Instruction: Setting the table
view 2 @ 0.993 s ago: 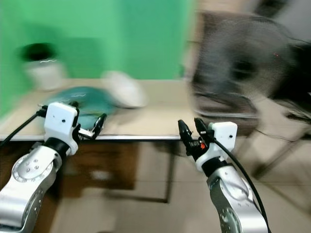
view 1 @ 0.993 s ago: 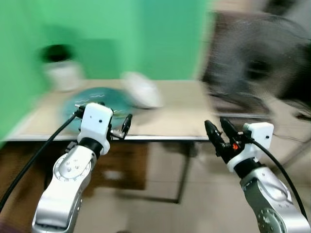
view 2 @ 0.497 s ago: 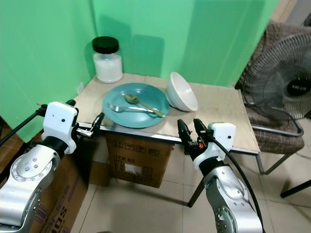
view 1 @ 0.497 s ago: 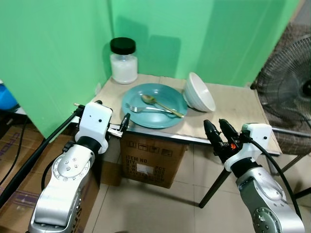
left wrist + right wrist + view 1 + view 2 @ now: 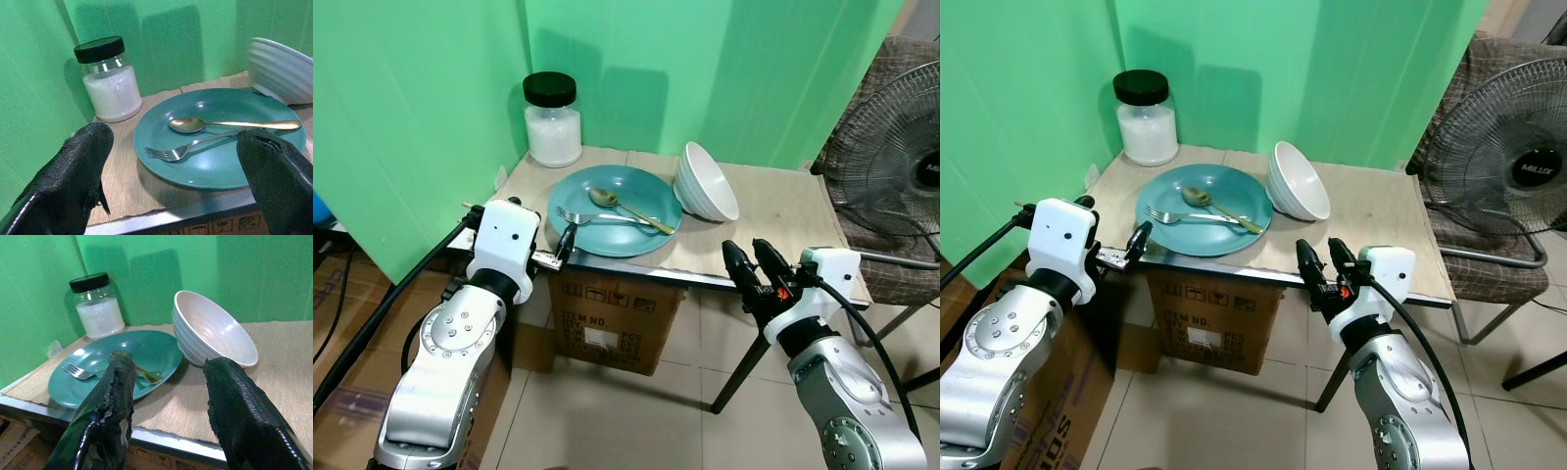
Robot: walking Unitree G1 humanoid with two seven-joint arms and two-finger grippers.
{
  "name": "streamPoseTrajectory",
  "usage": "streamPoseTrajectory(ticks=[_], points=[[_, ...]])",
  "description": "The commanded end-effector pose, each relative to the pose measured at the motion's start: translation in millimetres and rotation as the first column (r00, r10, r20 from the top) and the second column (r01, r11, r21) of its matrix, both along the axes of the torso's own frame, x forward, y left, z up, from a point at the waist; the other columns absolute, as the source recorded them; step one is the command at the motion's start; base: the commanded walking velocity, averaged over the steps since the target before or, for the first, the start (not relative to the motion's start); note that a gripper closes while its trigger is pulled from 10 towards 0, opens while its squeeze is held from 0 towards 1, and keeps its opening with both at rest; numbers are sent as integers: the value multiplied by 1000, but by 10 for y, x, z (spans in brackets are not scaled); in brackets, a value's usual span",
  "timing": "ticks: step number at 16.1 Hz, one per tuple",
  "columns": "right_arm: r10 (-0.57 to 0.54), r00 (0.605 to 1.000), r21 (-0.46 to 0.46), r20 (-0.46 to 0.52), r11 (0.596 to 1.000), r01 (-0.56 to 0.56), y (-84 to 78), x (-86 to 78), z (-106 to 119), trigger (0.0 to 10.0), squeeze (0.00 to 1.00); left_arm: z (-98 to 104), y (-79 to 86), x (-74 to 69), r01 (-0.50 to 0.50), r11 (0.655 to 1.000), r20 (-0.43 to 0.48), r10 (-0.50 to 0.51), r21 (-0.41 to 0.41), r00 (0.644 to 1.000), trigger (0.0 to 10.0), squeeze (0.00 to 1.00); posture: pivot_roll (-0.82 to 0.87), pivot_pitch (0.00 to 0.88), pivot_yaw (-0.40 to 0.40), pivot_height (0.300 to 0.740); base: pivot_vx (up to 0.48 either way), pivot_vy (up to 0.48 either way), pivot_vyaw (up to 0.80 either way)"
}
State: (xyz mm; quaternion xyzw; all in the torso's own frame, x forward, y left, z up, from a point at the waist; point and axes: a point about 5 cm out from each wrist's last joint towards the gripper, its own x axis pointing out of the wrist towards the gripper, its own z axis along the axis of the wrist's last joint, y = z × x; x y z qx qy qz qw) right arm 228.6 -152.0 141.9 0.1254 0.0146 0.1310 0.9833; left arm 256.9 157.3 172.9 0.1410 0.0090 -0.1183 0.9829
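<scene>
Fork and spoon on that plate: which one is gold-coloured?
The spoon. It is golden, and its bowl lies nearer the jar; the fork beside it on the plate is silver.

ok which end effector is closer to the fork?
Left. The left end effector sits at the table edge just short of the fork; the right end effector is off the front edge, past the plate.

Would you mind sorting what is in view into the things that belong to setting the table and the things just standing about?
For the job: teal plate, fork and spoon lying on it, white bowl tipped against the plate's rim, left gripper, right gripper.

Just about: jar of white powder, cardboard box under the table, fan.
</scene>
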Motion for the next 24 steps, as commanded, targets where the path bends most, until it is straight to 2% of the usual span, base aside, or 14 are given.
streamPoseTrajectory(ticks=[1, 4, 7, 9, 14, 17, 18, 19, 23, 24], points=[[-14, 1000, 9, -8, 1000, 14, -33, 2, -13, 10000, 0, 9, -18, 21, 13, 1000, 3, -13, -1, 1000, 10000, 0, 68, 0, -28, 740, 300, 0, 0], [-35, 999, -24, 2, 999, 35, -71, 25, 2, 10000, 0, 12, -31, 32, 18, 1000, 5, -18, -2, 1000, 10000, 0, 67, 0, -29, 740, 314, 0, 0], [-57, 998, -45, 2, 997, 57, -106, 57, 9, 10000, 0, 14, -32, 50, 18, 1000, 7, -18, -1, 1000, 10000, 0, 67, 0, -30, 740, 321, 0, 738], [-67, 998, 14, 20, 998, 66, -122, 75, 34, 10000, 0, 18, -49, 61, 23, 1000, 12, -23, 4, 1000, 10000, 0, 70, 0, -34, 740, 321, 0, 0], [-80, 996, 10, 46, 997, 79, -161, 127, 77, 10000, 0, 22, -83, 68, 40, 999, 19, -40, 16, 999, 10000, 0, 72, 0, -41, 740, 316, 0, 0], [-100, 992, 6, 75, 995, 100, -245, 181, 132, 10000, 0, 25, -138, 81, 76, 997, 29, -76, 18, 997, 10000, 0, 67, 0, -39, 740, 94, 0, 0], [-84, 991, 41, 102, 996, 80, -258, 195, 183, 10000, 0, 14, -166, 76, 97, 995, 23, -98, 33, 995, 10000, 0, 64, 0, -40, 740, 0, 0, 0], [-74, 989, 46, 125, 997, 68, -266, 214, 230, 10000, 1000, 11, -194, 67, 125, 991, 23, -126, 47, 992, 10000, 0, 61, 0, -42, 740, 0, 0, 0], [18, 988, 21, 151, 1000, -21, -255, 411, 423, 10000, 1000, 5, -331, 71, 251, 967, -4, -251, 48, 968, 10000, 0, 47, 0, -55, 740, 0, 0, 0], [95, 993, -50, 72, 995, -92, -240, 626, 437, 10000, 1000, -5, -407, 76, 384, 921, -59, -380, 64, 923, 10000, 0, 40, 0, -63, 740, 0, 0, 0]])
